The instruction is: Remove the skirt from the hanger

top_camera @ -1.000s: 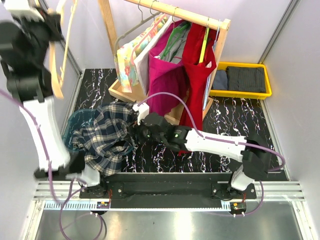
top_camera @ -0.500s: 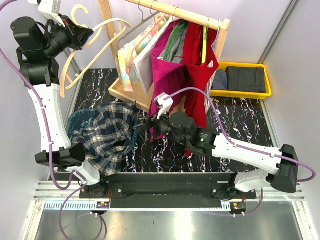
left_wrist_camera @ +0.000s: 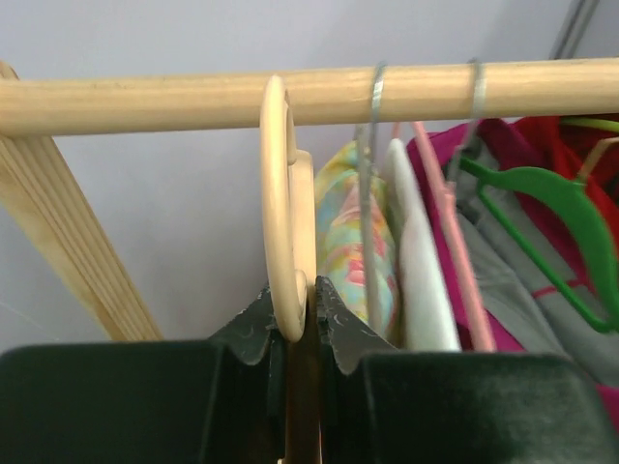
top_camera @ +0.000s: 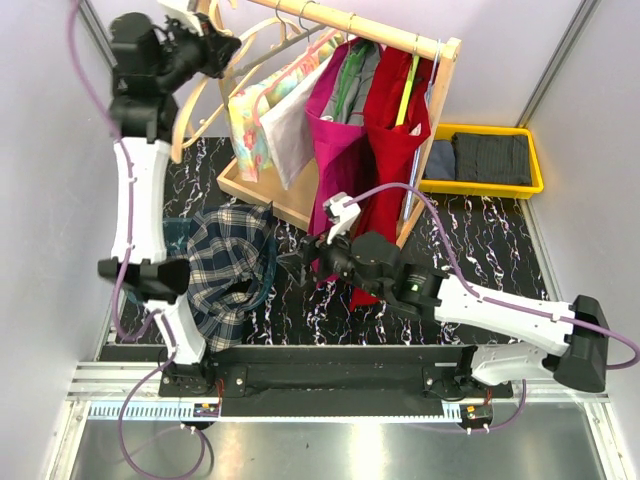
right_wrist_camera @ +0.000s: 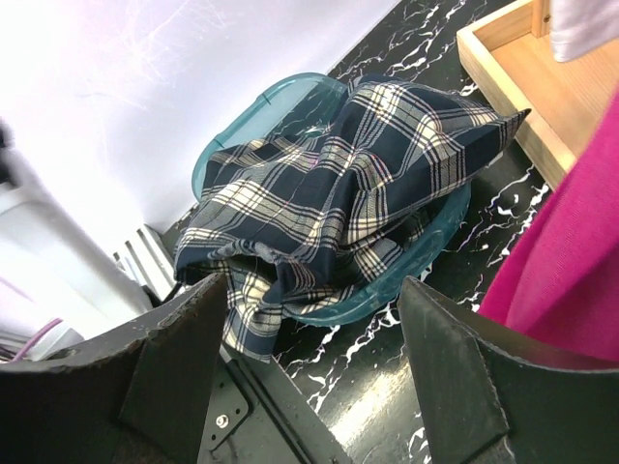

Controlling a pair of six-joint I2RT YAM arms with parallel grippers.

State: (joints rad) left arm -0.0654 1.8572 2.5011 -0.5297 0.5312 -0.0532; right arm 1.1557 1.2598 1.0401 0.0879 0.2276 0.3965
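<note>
Two arms work well apart. The left gripper (left_wrist_camera: 290, 311) is clenched on the hook of the pale wooden hanger (left_wrist_camera: 276, 193), raised against the round wooden rail (left_wrist_camera: 145, 101). The navy-and-white plaid skirt (right_wrist_camera: 338, 203) lies crumpled in the translucent teal tub (right_wrist_camera: 387, 290) on the black marbled table (top_camera: 480, 240). The right gripper (top_camera: 290, 265) hovers just beside it, jaws spread, empty.

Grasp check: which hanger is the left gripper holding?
The pale wooden hanger, hook pinched in the left gripper; the wire hangers and green hanger hang untouched on the rail.
</note>
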